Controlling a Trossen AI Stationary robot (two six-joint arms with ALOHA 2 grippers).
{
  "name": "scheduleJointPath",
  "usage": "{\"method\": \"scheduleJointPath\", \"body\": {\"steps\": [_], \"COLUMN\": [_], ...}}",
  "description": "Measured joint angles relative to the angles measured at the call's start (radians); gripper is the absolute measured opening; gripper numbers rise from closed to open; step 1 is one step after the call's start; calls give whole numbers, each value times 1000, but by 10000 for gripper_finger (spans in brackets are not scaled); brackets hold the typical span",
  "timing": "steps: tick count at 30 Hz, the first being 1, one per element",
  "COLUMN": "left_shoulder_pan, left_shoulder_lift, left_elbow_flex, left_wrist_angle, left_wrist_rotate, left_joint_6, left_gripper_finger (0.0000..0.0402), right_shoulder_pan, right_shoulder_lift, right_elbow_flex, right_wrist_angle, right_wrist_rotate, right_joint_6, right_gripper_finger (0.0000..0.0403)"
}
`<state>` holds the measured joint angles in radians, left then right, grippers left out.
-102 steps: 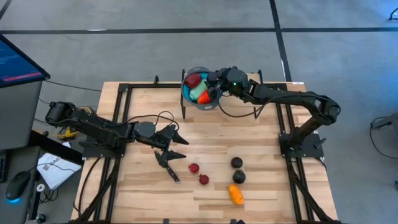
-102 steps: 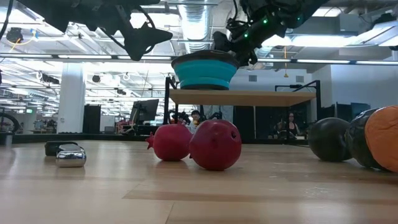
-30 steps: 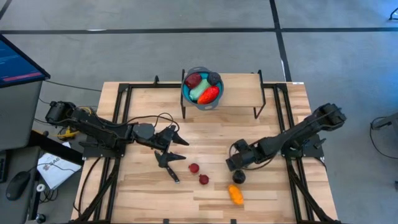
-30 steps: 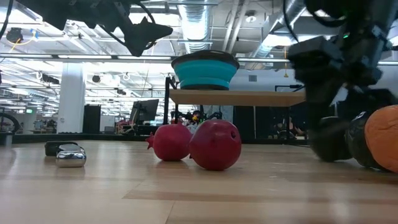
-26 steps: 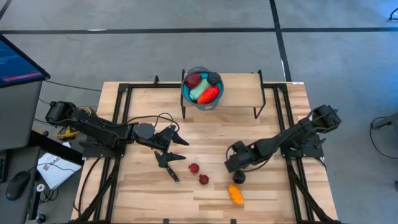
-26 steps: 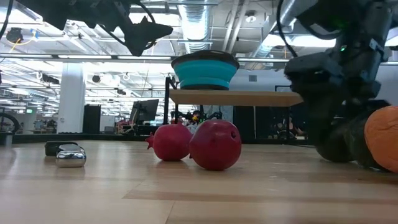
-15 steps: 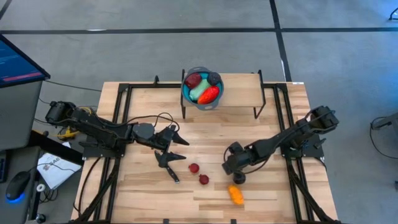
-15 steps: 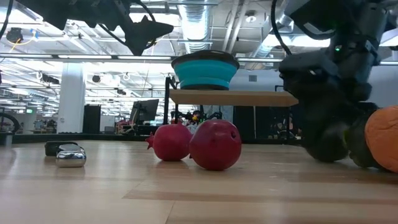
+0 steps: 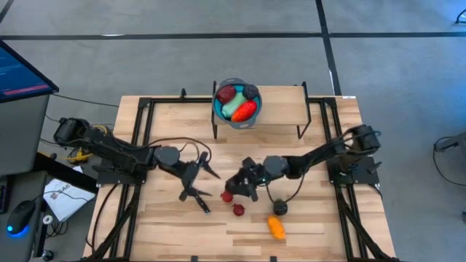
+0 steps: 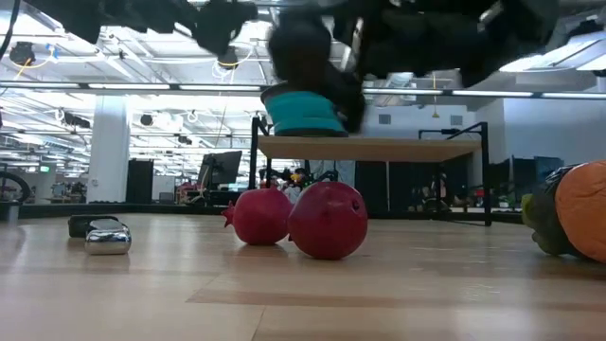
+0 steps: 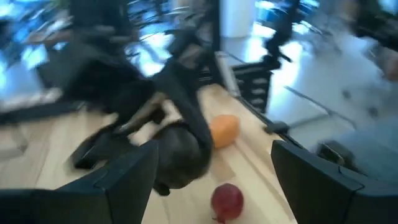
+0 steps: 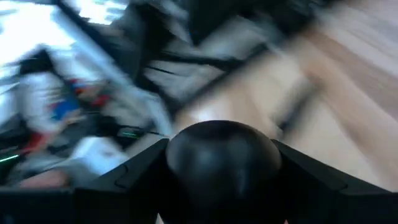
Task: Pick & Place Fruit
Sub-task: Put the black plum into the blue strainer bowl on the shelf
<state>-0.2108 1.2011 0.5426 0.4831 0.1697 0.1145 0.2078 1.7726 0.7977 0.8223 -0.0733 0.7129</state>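
My right gripper (image 9: 237,185) hangs above the table's middle, shut on a dark purple-black fruit (image 12: 224,155). Two small red fruits (image 9: 226,196) (image 9: 238,209) lie just below it on the wood. Another dark fruit (image 9: 277,208) and an orange one (image 9: 276,227) rest nearer the front right. A teal bowl (image 9: 218,110) on the raised shelf at the far edge holds red, pale green, red-orange and dark pieces. My left gripper (image 9: 204,180) hovers open just left of the right one, nothing between its fingers. My right gripper pinches the dark fruit's round sides (image 12: 180,155) between its two fingers. The fingers (image 12: 124,186) reach in nearly level from the table's right side. The fruit (image 11: 180,158) is lifted clear of the table, above the red fruits.
A black-handled knife (image 9: 200,201) lies on the table under my left gripper. The shelf's metal legs (image 9: 215,127) stand at the far middle. Black frame rails (image 9: 138,145) run along both table sides. Bare wood lies along the near left.
My right gripper has taken up one of the two dark fruits at the right, lifted it clear and swung toward the table's left, tipping from pointing down to nearly level. The other dark fruit stays in place. My left gripper has rolled at the wrist without travelling.
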Motion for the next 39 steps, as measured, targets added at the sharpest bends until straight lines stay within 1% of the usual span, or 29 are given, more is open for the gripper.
{"method": "scheduleJointPath", "body": {"steps": [2, 4, 6, 8, 13, 17, 22, 26, 35, 39], "left_shoulder_pan": [-26, -38, -38, -37, -32, -31, -31, -31, -31, -31], "left_shoulder_lift": [0, 0, 0, 9, 46, 99, 154, 169, 168, 168], "left_elbow_flex": [0, 0, 0, 1, 2, 1, 1, 1, 1, 0], "left_wrist_angle": [3, 7, 6, 10, 7, 11, 13, 24, 43, 41], "left_wrist_rotate": [23, 48, 75, 69, 47, 46, 45, 45, 45, 45], "left_joint_6": [72, 89, 55, 34, 71, 96, 100, 102, 99, 99], "left_gripper_finger": [305, 307, 314, 325, 345, 346, 335, 320, 252, 245], "right_shoulder_pan": [-23, -44, -59, -70, -89, -100, -113, -120, -122, -121], "right_shoulder_lift": [49, 98, 139, 187, 287, 338, 362, 362, 360, 358], "right_elbow_flex": [0, 8, 29, 69, 174, 256, 320, 335, 341, 342], "right_wrist_angle": [140, 222, 229, 228, 225, 224, 215, 187, 164, 145], "right_wrist_rotate": [-107, -189, -241, -280, -392, -456, -502, -507, -506, -506], "right_joint_6": [-57, -69, -69, -69, -69, -70, -84, -92, -92, -88], "right_gripper_finger": [245, 245, 245, 245, 245, 245, 245, 245, 245, 245]}}
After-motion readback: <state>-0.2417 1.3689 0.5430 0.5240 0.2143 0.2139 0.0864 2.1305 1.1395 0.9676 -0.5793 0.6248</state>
